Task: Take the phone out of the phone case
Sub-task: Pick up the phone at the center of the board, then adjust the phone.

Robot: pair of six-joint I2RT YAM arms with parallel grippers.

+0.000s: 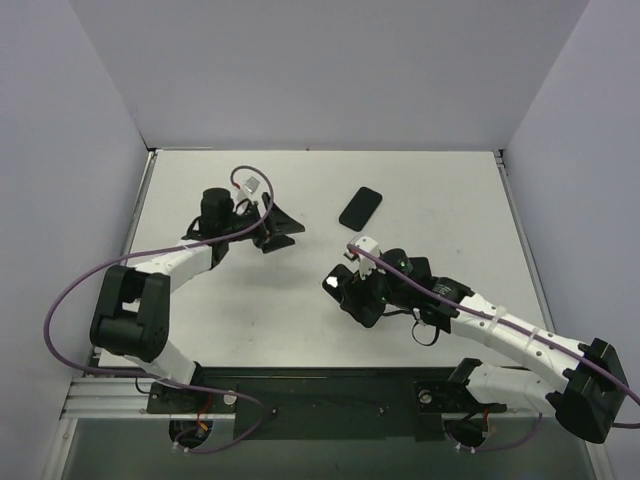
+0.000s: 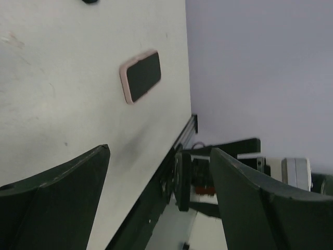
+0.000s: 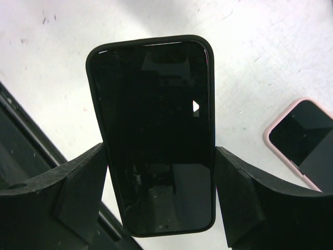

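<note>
My right gripper is shut on a phone in a black case, one finger on each long side, screen towards the wrist camera. In the top view the phone is held near the table's middle, right of centre. A second phone with a pink rim lies flat further back; it also shows in the right wrist view and the left wrist view. My left gripper is open and empty, to the left of both phones.
The white table is walled at the back and on both sides. A black rail runs along the near edge by the arm bases. Purple cables loop off both arms.
</note>
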